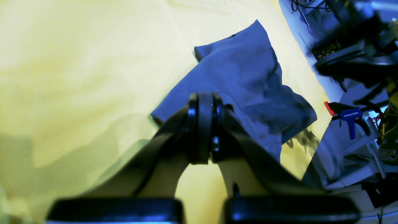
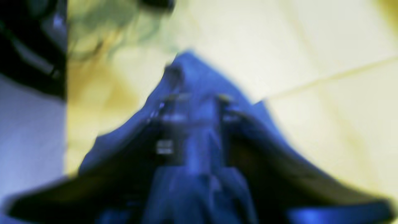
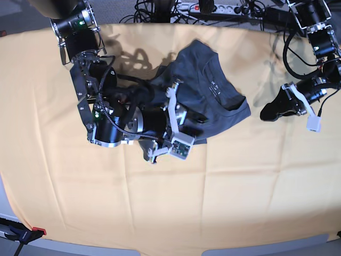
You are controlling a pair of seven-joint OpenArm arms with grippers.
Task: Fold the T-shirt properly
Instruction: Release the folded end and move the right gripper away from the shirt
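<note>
My right hand (image 3: 198,120) is above the crumpled T-shirt (image 3: 213,90), partly open, can't tell if it has a grip on the cloth. Left hand (image 3: 269,113) is pinched closed, off to the right above the bench (image 3: 240,186).

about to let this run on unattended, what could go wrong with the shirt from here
1. The T-shirt lies bunched, not flat, so a fold made now could lock in creases.
2. The right hand is above the fabric, partly open, and its wrist view is blurred; it may snag or drag cloth.
3. The left hand is shut and off the shirt, leaving that side unheld.
</note>
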